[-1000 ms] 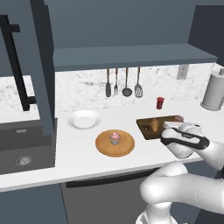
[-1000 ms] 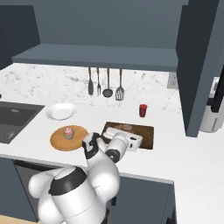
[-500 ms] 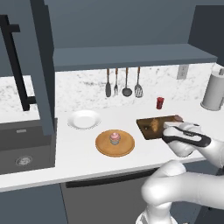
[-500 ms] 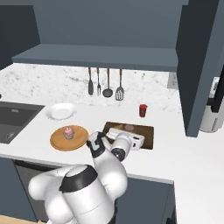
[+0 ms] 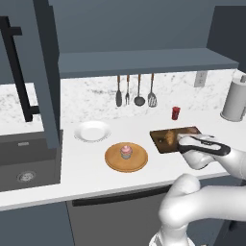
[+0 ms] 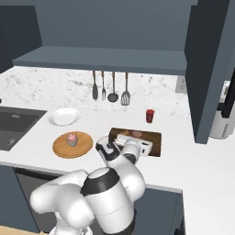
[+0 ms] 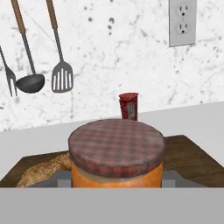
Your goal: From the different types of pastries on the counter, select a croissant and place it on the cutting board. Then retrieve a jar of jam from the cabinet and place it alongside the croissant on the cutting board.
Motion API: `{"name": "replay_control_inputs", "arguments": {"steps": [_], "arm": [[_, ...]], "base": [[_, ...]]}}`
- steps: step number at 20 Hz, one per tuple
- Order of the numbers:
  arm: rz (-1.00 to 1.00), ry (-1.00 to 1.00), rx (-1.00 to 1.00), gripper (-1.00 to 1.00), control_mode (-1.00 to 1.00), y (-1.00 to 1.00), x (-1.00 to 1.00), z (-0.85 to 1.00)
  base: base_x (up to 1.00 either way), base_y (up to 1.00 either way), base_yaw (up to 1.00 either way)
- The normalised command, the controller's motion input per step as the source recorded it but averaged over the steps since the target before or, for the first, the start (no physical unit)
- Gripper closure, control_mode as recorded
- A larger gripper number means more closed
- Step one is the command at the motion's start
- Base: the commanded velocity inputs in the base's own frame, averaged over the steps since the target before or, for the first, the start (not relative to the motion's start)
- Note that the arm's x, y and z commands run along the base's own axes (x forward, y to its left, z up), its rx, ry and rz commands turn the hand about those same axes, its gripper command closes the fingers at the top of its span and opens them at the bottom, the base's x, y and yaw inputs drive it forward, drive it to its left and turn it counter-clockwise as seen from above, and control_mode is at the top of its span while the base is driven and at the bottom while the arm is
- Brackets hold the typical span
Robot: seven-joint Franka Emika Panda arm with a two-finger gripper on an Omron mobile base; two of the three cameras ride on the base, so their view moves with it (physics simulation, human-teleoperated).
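Between fingers: jam jar, over cutting board.

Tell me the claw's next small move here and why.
Probably lower the jar of jam the last bit onto the cutting board, then open. The claw is shut on the jar, which sits over the board right beside the croissant. From the hand view I cannot tell whether the jar's base already touches the wood, so ease down before releasing.
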Motion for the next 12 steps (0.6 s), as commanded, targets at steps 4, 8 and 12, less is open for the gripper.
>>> {"name": "replay_control_inputs", "arguments": {"steps": [4, 8, 12], "arm": [[0.03, 0.00, 0.00, 1.00, -1.00, 0.00, 0.29, -0.20], [0.03, -0.01, 0.00, 1.00, -1.00, 0.00, 0.31, -0.19], [0.04, -0.01, 0.00, 1.00, -1.00, 0.00, 0.31, -0.23]], "base": [[0.00, 0.00, 0.00], [0.00, 0.00, 0.00], [0.00, 0.00, 0.00]]}}
